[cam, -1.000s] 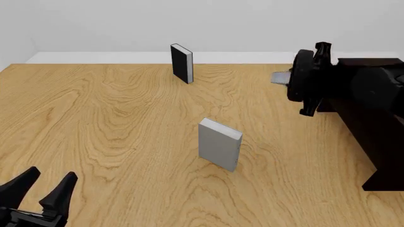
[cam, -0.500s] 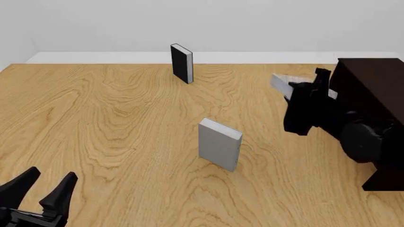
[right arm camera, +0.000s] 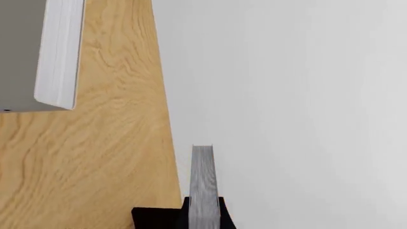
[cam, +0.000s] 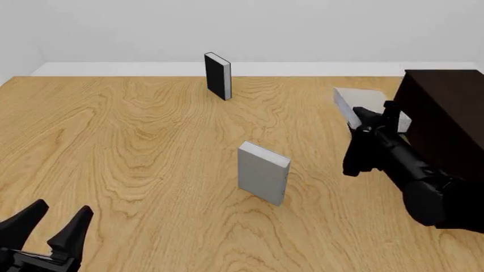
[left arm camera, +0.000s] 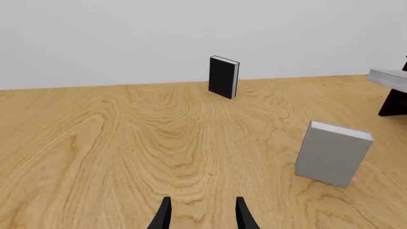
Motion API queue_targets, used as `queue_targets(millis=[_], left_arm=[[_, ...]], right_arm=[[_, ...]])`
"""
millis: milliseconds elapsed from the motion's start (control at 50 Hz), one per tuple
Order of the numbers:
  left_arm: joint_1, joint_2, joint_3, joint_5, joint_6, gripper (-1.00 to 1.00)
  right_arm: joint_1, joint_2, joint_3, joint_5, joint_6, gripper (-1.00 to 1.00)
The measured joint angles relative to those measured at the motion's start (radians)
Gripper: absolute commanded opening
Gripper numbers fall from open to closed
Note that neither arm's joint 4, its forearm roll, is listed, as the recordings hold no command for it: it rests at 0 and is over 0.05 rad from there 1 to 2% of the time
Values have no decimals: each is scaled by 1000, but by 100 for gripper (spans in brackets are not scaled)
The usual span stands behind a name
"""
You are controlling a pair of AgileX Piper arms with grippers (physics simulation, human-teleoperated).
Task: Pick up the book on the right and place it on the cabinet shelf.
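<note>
Front view shows the right gripper raised above the table on the right side, its fingers closed on the book, a light-grey hardcover held clear of the wood and tilted, its far end angled up and to the left. The book sits just beside the far-left corner of the cabinet, a big dark brown box along the right edge; from this angle only its top and left face show, and the cabinet shelf inside it cannot be seen, so whether anything lies in it cannot be told. The book is outside the cabinet, not yet in it.

Right wrist view confirms the grip: the book appears edge-on as a thin grey slab pinched between the two dark fingers, with the wall behind it.

A second grey book stands upright near the middle of the table, well apart from both arms; it also shows in the left wrist view and at the edge of the right wrist view. A thin black book stands upright at the far side, near the wall.

Near the left corner, the left gripper hovers low with its jaws spread apart and nothing between them; its fingertips show the same gap over bare wood.
</note>
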Motion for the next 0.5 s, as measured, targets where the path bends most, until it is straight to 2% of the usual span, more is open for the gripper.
queue_targets(millis=[240, 500], left_arm=[[-1, -3, 0, 2, -3, 100], [-3, -14, 0, 12, -4, 100]], right_arm=[[-32, 42, 60, -141, -1, -100], [-72, 59, 108, -219, 15, -100]])
